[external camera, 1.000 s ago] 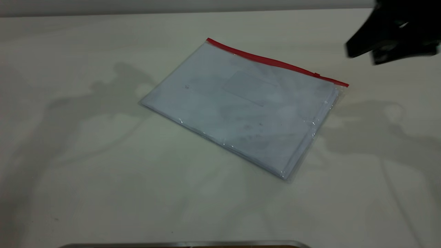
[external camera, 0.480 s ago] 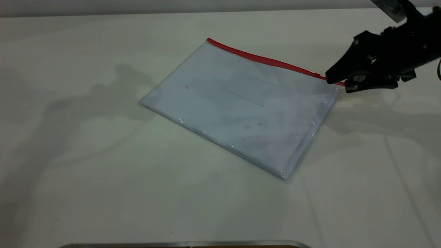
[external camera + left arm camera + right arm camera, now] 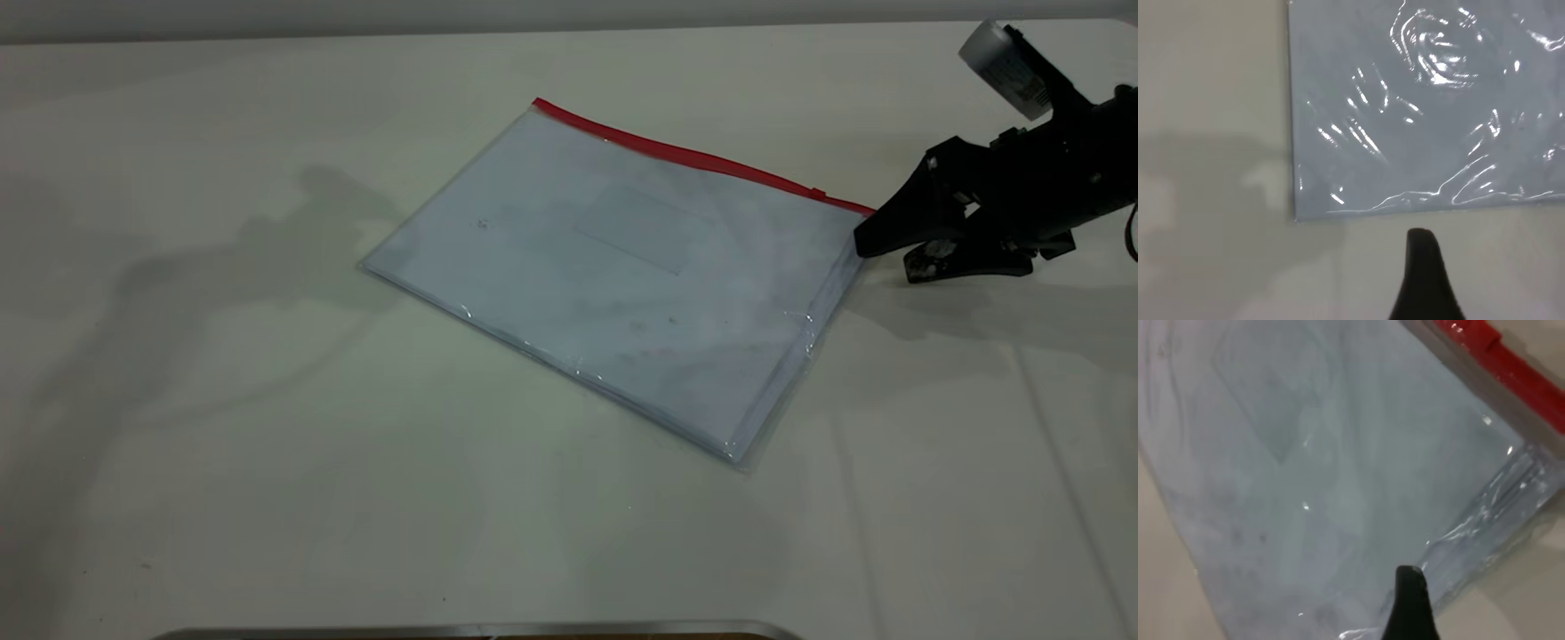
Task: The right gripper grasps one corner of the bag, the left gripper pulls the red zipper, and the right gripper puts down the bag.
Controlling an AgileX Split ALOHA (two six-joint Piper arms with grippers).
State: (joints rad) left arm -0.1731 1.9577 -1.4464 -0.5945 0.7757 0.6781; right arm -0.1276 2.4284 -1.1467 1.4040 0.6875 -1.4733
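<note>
One bag (image 3: 622, 276), one right gripper (image 3: 885, 253)
We see 1 red zipper (image 3: 702, 161); gripper at bag's corner, jaws apart; left gripper's (image 3: 1421, 243) state unclear.

One bag (image 3: 622, 276) with one red zipper (image 3: 702, 160) and one slider tab (image 3: 818, 193) is shown on one table (image 3: 267, 444); one right gripper (image 3: 885, 253) is seen.
</note>
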